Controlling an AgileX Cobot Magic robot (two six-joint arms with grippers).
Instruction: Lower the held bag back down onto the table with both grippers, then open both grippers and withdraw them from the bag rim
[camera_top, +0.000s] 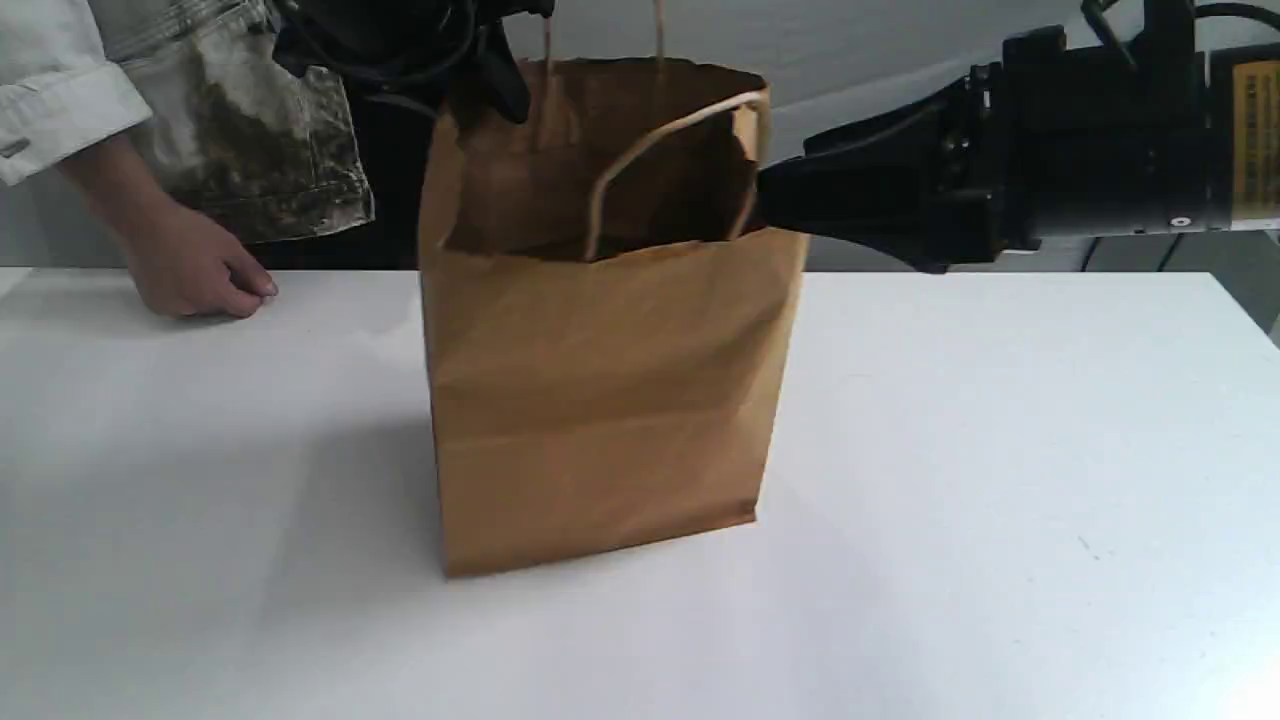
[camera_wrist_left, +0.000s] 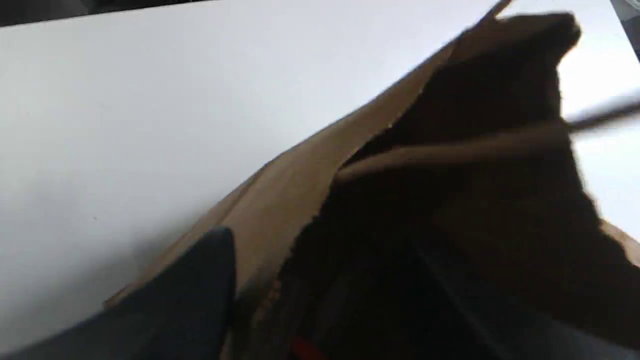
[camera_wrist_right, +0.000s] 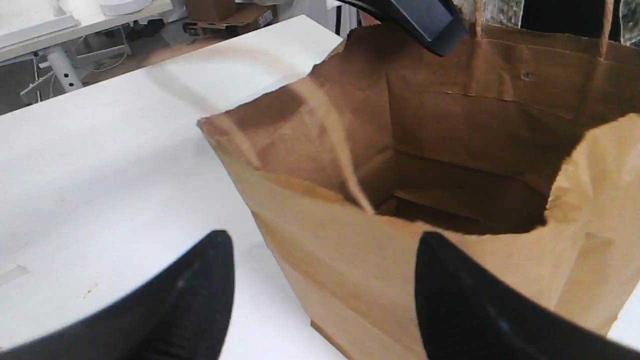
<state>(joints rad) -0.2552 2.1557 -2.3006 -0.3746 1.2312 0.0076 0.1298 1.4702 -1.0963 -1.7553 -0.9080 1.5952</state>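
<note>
Paper bag: a plain brown paper bag stands upright with its mouth open, about midway between the bench's left and right edges.
Handles: two twisted paper handles rise from the rim. The near one arches over the opening.
Left fingers: the left fingers are at the bag's far left top corner. In the left wrist view one finger lies outside the bag wall, and the other is lost in the dark inside. Whether they pinch the paper cannot be told.
Right fingers: the right fingers point at the right edge of the rim. In the right wrist view they are spread wide and hold nothing, with the bag's wall showing between them.
Writing: a yellow label sits on the right arm, and its print is too small to read.
Bench: the white bench carries the bag.
Person: a bare hand rests at the far left edge, below a white sleeve.
</note>
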